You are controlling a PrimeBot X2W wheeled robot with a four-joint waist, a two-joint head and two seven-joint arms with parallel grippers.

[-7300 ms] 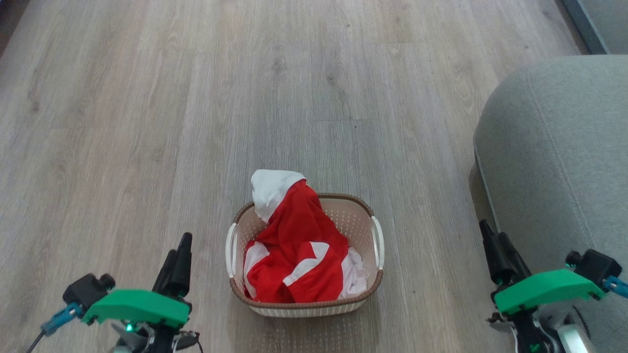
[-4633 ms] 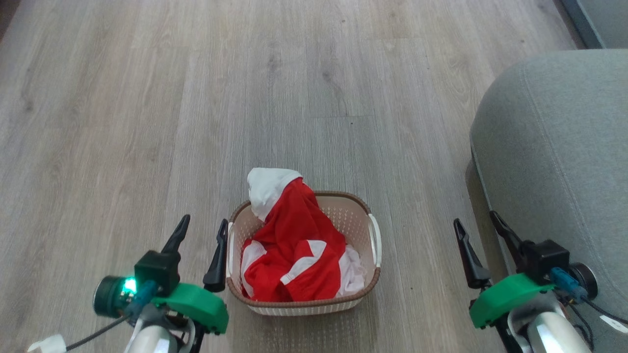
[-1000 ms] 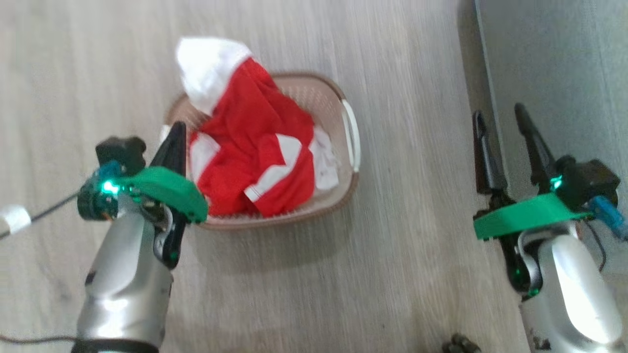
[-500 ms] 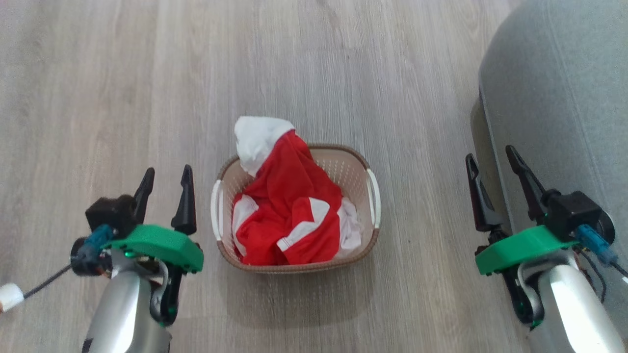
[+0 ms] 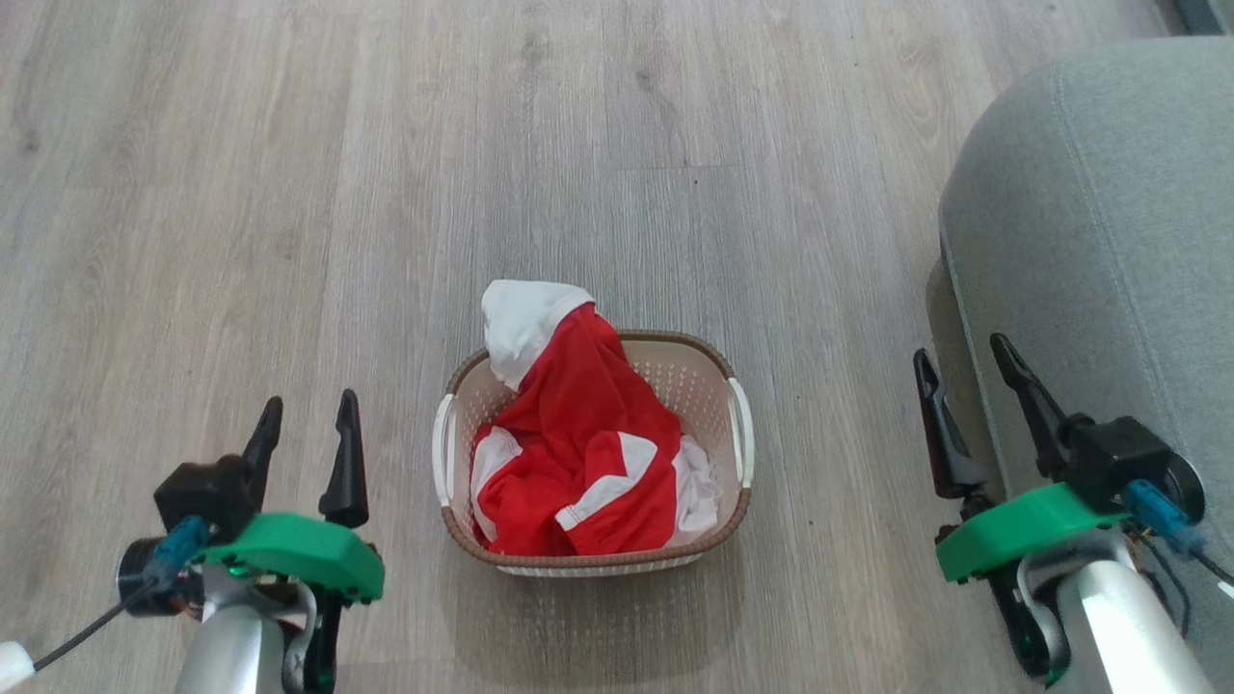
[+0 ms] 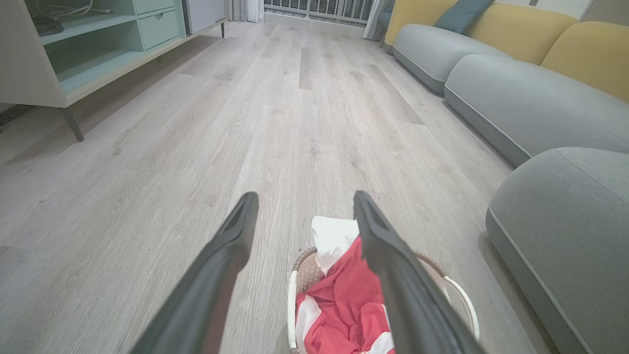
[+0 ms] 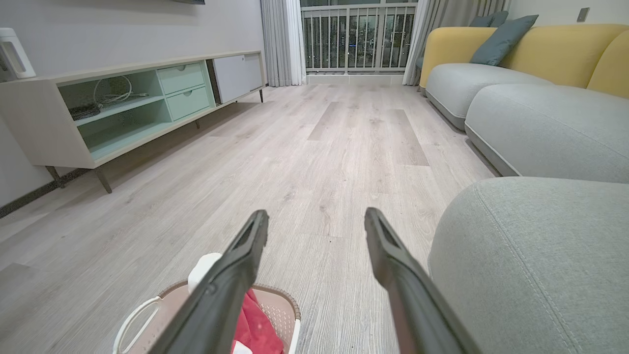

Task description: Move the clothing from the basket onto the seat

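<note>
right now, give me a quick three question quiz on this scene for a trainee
1. True or false: the red and white thin-fabric clothing lies in the cream perforated plastic basket.
2. On which side of the basket does the grey upholstered seat stand? A the robot's left; B the robot's right.
3. Fill in: the left claw and the right claw are both ____.
Key: 1 true; 2 B; 3 open.

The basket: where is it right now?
Head view, lower centre: the basket sits on the floor between the left gripper and the right gripper, the seat further right.
</note>
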